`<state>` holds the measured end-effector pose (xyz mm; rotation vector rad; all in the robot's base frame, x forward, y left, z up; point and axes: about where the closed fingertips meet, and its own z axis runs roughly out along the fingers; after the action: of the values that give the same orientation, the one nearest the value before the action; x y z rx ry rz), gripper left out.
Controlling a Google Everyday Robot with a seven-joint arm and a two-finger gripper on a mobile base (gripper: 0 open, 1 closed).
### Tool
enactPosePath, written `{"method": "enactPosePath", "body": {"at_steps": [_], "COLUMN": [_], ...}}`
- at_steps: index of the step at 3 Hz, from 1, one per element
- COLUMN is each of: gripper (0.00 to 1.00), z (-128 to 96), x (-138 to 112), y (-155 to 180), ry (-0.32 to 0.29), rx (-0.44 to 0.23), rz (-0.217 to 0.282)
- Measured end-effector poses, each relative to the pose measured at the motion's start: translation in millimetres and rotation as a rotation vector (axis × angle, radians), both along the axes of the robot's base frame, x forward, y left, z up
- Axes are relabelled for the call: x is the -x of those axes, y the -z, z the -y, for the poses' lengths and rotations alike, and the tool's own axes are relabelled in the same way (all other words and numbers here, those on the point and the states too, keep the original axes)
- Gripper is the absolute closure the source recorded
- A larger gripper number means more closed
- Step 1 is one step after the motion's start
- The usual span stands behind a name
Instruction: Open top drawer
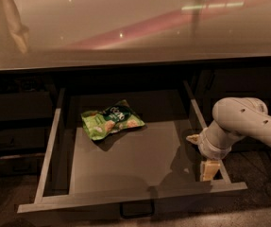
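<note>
Dim room, with a glossy desk (125,32) filling the upper half of the frame, streaked with pink and white reflections. Below its front edge: top drawer (130,192), pulled well out toward the bottom of the frame. Holds only a green snack bag (112,120), flat at the upper left of the tray, well apart from the walls. At bottom centre, on the drawer front: small dark handle (137,210), touched by nothing. Reaching in from the right edge: pale arm (242,121), bent downward and ending in the gripper (209,169) at the drawer's right wall, near the front corner. Probably placed there to work the drawer by its side rather than by the handle. Gripper state, apart or together: apart. Judging by the exposed tray: opening done or nearly so, with little travel likely left. Possible risk: snagging the wall when lifting clear, or nudging the drawer back inward. Calls for a straight, slow rise away from the wall.
</note>
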<state>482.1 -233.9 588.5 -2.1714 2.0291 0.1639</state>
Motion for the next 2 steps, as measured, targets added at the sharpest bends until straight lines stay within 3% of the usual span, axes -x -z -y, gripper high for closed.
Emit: {"method": "enactPosePath", "body": {"at_steps": [1, 2], "gripper": [0.0, 0.0], "z": [-5, -2], "x": [-1, 26], "y": [0, -8], "ry": [0.0, -0.07], "rx": [0.0, 0.014], "rz": [0.0, 0.079]}}
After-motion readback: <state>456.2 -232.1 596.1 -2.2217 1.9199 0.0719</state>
